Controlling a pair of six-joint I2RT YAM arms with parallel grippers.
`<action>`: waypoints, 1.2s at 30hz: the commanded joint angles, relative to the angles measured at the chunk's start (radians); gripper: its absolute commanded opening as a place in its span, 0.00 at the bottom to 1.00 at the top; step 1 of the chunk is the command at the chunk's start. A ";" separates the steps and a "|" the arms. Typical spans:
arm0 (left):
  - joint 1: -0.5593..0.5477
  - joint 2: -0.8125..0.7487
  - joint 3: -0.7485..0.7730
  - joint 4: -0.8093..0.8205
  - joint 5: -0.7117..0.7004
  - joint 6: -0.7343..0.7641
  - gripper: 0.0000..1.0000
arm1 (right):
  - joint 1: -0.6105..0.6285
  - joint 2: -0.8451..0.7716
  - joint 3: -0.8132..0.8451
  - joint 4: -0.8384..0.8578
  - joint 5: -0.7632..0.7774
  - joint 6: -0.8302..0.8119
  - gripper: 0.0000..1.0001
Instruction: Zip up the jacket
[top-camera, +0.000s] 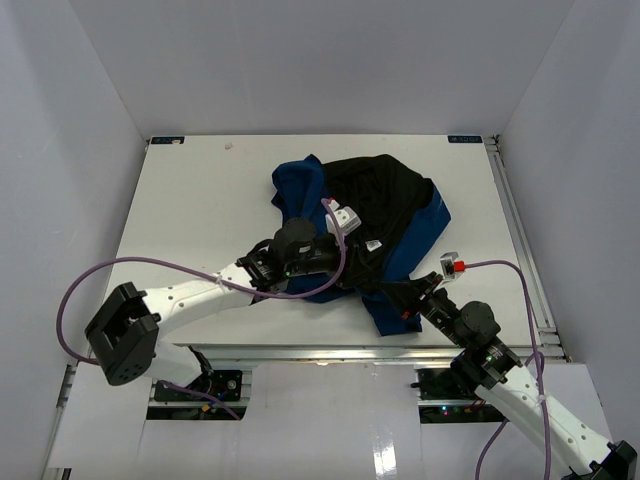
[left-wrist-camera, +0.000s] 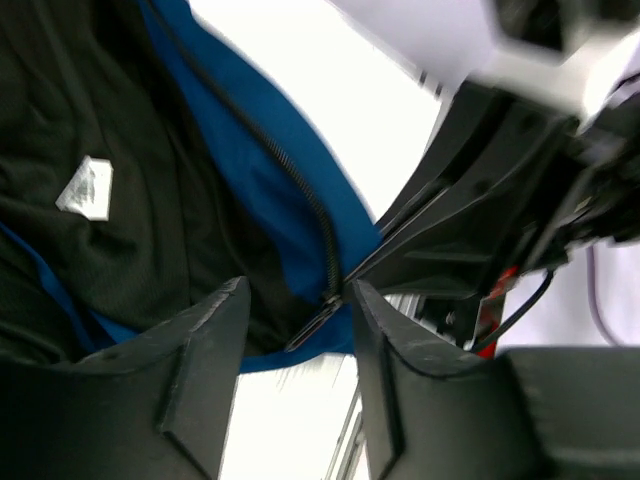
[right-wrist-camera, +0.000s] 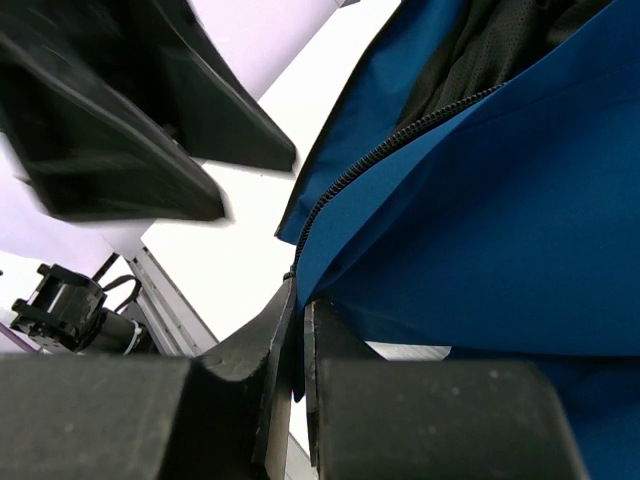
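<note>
The jacket (top-camera: 385, 205) lies bunched at the middle of the table (top-camera: 200, 200) (black lining up). At its 5 o'clock corner the right gripper (right-wrist-camera: 298, 305) pinches the blue hem. The left gripper (left-wrist-camera: 297, 300) stands spread, the zipper (left-wrist-camera: 300, 190) end beyond its fingertips.
</note>
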 joint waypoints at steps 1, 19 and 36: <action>0.001 0.039 -0.022 -0.012 0.103 0.025 0.51 | 0.004 -0.008 -0.125 0.065 -0.017 -0.015 0.08; -0.002 0.037 -0.071 0.045 0.275 0.014 0.22 | 0.004 0.034 -0.118 0.102 0.038 -0.002 0.08; -0.007 0.085 -0.076 0.097 0.295 -0.039 0.00 | 0.003 0.089 -0.144 0.257 0.108 0.041 0.08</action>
